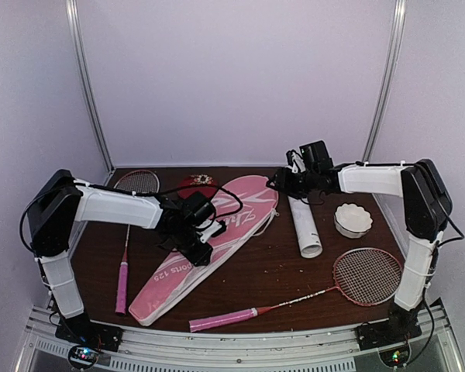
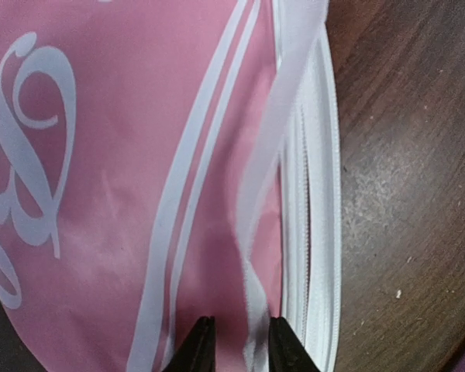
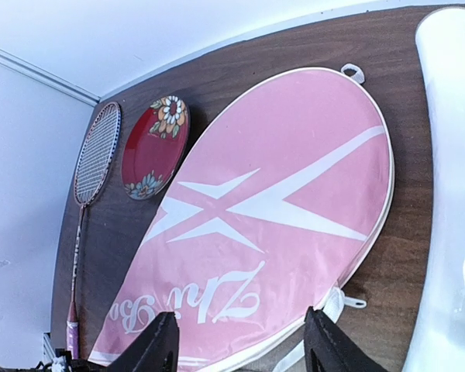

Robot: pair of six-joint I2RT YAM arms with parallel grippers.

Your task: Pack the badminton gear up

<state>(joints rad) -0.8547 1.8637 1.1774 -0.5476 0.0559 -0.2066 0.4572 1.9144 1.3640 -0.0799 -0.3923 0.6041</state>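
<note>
bare bench between pink bag and white tube, racket lying across the front, white bowl just right of tube

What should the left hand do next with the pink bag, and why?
Probably pinch shut on the white strap. The left gripper is right down at the pink bag, its jaws standing either side of that strap beside the zipper, not yet gripping it.
</note>
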